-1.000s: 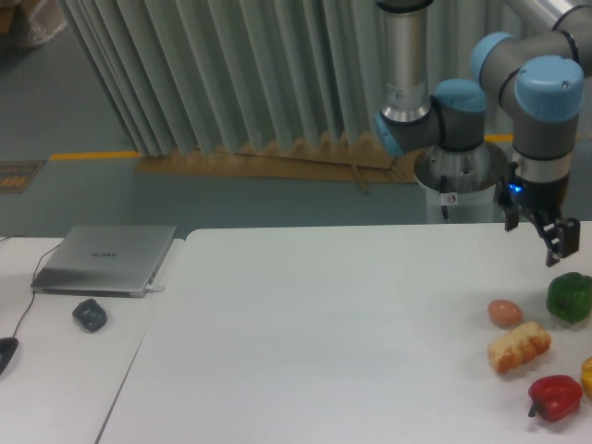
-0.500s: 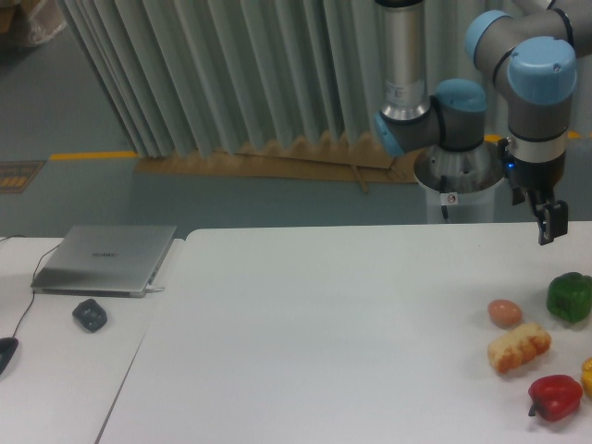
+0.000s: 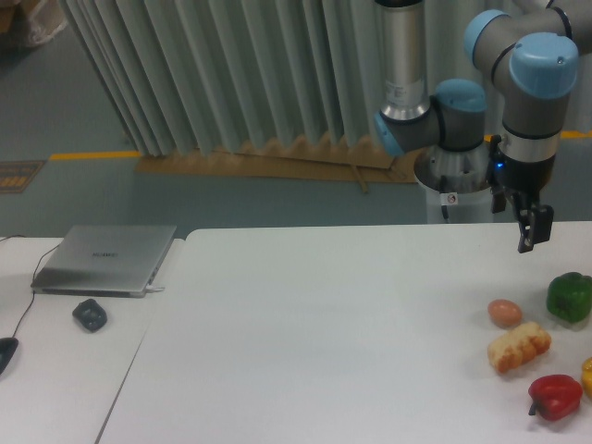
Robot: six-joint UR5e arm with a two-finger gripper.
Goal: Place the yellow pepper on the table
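Only a sliver of the yellow pepper (image 3: 587,375) shows, at the right edge of the frame. It rests on the white table (image 3: 324,324) just right of the red pepper (image 3: 555,396). My gripper (image 3: 530,231) hangs above the table's far right side, well behind the pepper and up-left of the green pepper (image 3: 569,297). Its fingers are turned nearly edge-on to the camera and hold nothing.
A lumpy bread-like piece (image 3: 518,346) and a small pinkish round item (image 3: 505,313) lie left of the peppers. On the smaller desk at the left are a silver laptop (image 3: 106,259) and a dark mouse (image 3: 90,315). The arm's base (image 3: 453,171) stands behind the table.
The gripper has moved left and slightly up, away from above the green pepper, and its wrist has rotated so the fingers now line up edge-on. The objects on the table have not moved.
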